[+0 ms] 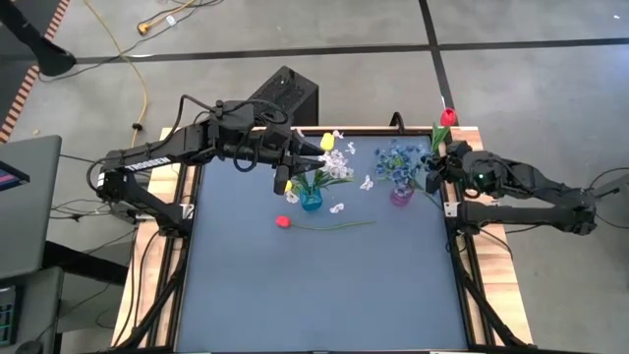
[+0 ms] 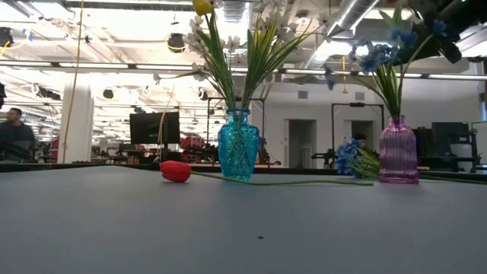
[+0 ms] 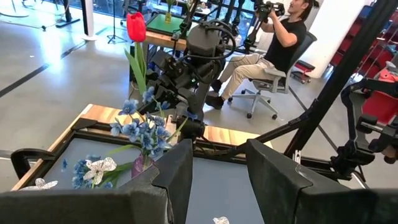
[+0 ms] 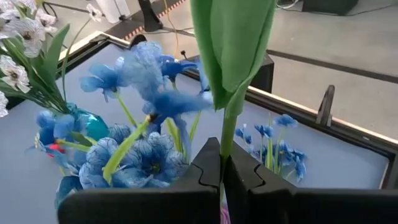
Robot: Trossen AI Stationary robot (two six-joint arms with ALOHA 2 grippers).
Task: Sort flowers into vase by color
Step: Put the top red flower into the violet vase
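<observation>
The teal vase (image 1: pixel 311 200) (image 2: pixel 238 144) holds white blossom sprays and a yellow tulip (image 1: pixel 327 141) by their stems. My left gripper (image 1: pixel 295 162) (image 3: pixel 217 180) hovers open at that bouquet's left side. The purple vase (image 1: pixel 401 195) (image 2: pixel 398 152) holds blue sprays (image 3: pixel 140 130). My right gripper (image 1: pixel 439 159) (image 4: pixel 222 168) is beside it, at the table's right edge, shut on a red tulip (image 1: pixel 448 116) (image 3: pixel 135 25). A second red tulip (image 1: pixel 283 222) (image 2: pixel 175 171) lies flat on the table near the teal vase, its stem pointing right. My right gripper pinches the red tulip's green stem (image 4: pixel 225 146) between its two fingers, just below the leaves (image 4: pixel 233 50). The fingers lie across the stem. The tulip is lifted clear and stands roughly upright, bud above the gripper.
A blue spray (image 2: pixel 354 160) lies on the table beside the purple vase. Loose white blossoms (image 1: pixel 337 207) (image 1: pixel 367 182) sit between the vases. The near half of the grey table (image 1: pixel 324 295) holds nothing. A seated person (image 3: pixel 273 43) is beyond the table.
</observation>
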